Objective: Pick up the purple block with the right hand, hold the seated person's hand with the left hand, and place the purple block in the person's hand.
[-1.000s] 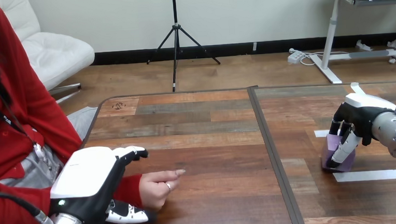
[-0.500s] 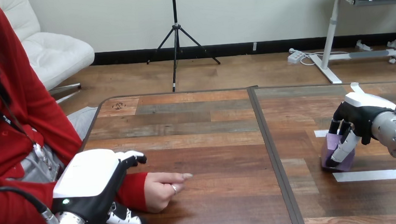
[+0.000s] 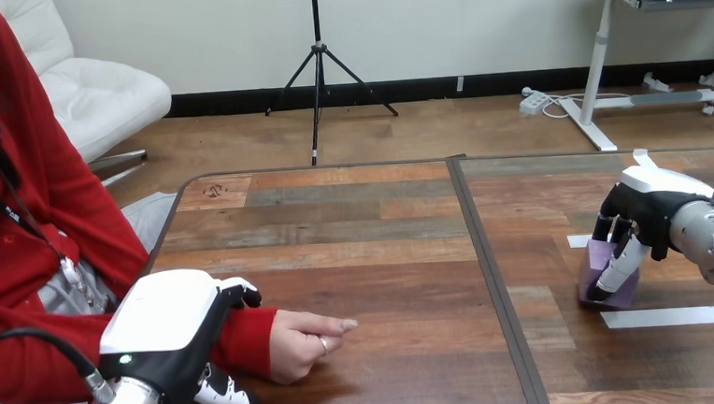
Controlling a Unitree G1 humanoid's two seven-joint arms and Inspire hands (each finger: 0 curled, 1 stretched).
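One purple block [image 3: 627, 293] in right hand [image 3: 649, 210].

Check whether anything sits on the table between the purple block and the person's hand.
Nothing visible does. The block, gripped by the right hand, and the person's hand have only bare table between them, crossed by a flat seam.

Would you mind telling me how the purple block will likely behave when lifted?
The purple block looks stiff: its edges are straight under the curled fingers of the right hand. It probably won't roll, since it sits flat on the table. It seems small beside the hand, so likely light.
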